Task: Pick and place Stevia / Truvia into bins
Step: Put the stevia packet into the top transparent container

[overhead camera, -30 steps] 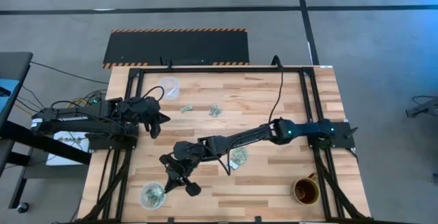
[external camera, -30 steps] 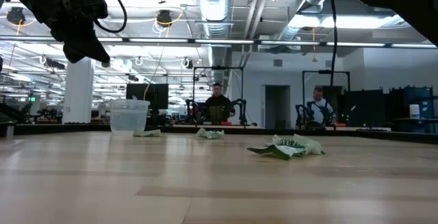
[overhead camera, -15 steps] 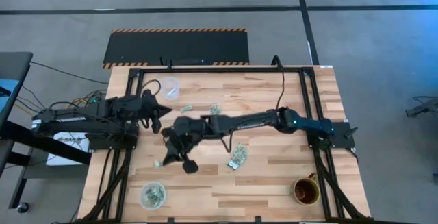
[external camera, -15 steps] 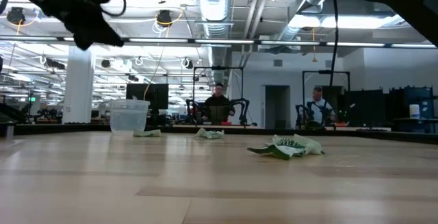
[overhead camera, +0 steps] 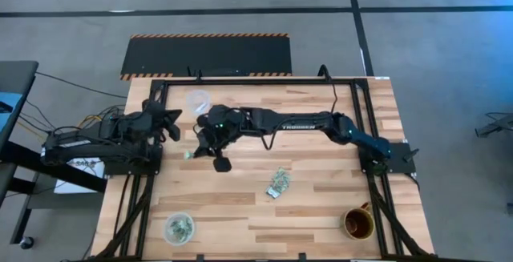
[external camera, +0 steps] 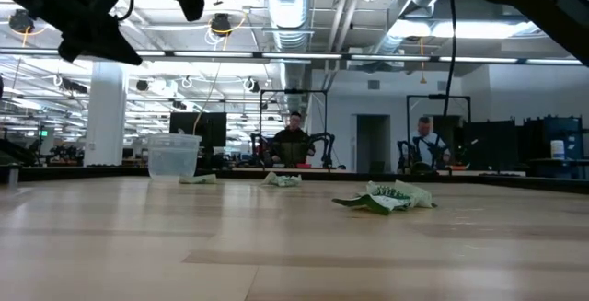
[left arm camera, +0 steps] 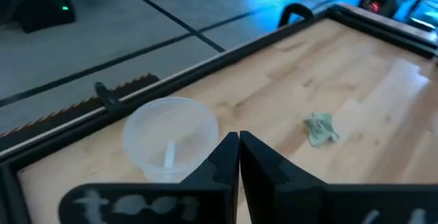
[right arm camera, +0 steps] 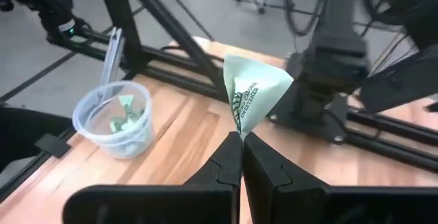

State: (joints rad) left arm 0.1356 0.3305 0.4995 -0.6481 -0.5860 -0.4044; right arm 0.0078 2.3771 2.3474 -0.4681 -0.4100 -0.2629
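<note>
A pale green and white Stevia packet [right arm camera: 252, 99] is in my right gripper [right arm camera: 241, 136], which is shut on it. In the high view that gripper [overhead camera: 195, 150] hangs over the far left part of the table, near the far clear cup [overhead camera: 198, 100]. My left gripper [left arm camera: 238, 140] is shut and holds nothing, just left of that cup [left arm camera: 170, 138]. The near cup [overhead camera: 179, 228] holds several packets and stands on the table. A loose pile of packets [overhead camera: 279, 183] lies mid-table. One more packet [left arm camera: 320, 128] lies flat to the right of the far cup. My right gripper pinches the packet by one corner [right arm camera: 239, 129] between its two fingertips. The rest of the packet sticks out beyond the fingertips. It is lifted clear of the table, and the high view shows it as a pale spot [overhead camera: 188, 155] off the gripper's end.
A brown mug [overhead camera: 358, 223] stands at the near right corner. Black frame rails [overhead camera: 256, 81] run along the table's far, left and right edges. In the low view, packets [external camera: 282, 179] and the pile [external camera: 386, 197] lie on the wood. People stand in the room behind.
My right gripper has carried the packet from beside the near cup toward the table's far edge, ending close to the far cup, its arm swinging round with it. My left gripper has drawn back a little toward the far left. The fingers have stayed shut.
</note>
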